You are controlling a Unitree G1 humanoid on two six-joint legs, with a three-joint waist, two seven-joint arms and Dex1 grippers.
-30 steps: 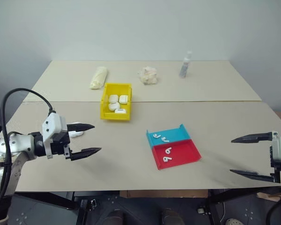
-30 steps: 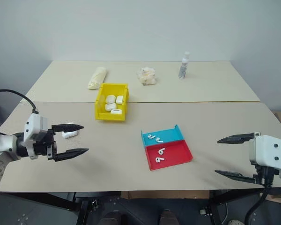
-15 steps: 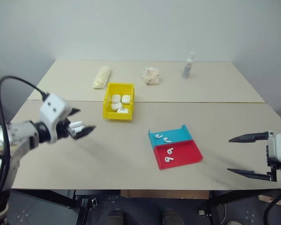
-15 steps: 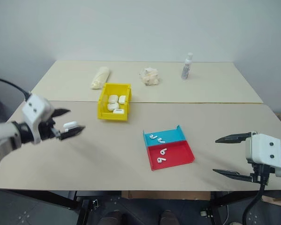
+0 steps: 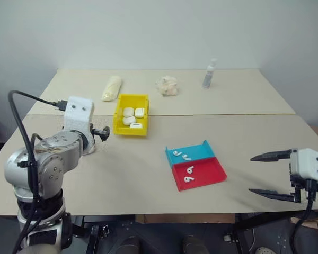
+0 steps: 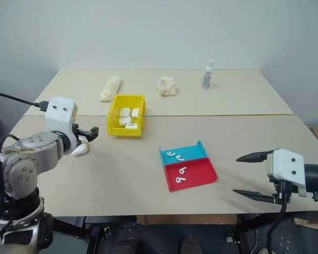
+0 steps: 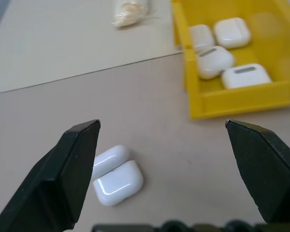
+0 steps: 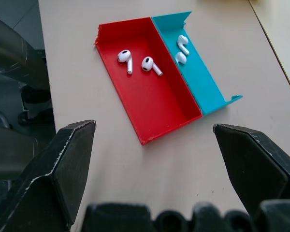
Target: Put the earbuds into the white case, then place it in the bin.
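The white case [image 7: 113, 174] lies lid-open on the table, left of the yellow bin [image 5: 130, 130]. My left gripper [image 7: 163, 124] hovers just above and behind the case, open and empty, pointing toward the bin [image 7: 237, 96]. The earbuds [image 8: 125, 57] lie in the blue-and-red tray [image 5: 209, 172], a pair in the red half [image 5: 190, 170] and a pair in the blue half [image 5: 180, 154]. My right gripper [image 5: 251, 174] stands open and empty to the right of the tray [image 8: 159, 101], above the table.
Several closed white cases [image 5: 131, 116] sit inside the bin. At the back of the table are a cream rolled bundle [image 5: 111, 87], a cream paper wad [image 5: 167, 84] and a small spray bottle [image 5: 208, 74]. A seam runs across the table under the bin.
My left arm has lifted and turned its wrist, swinging the open gripper forward over the case toward the bin. The right gripper has stayed about where it was.
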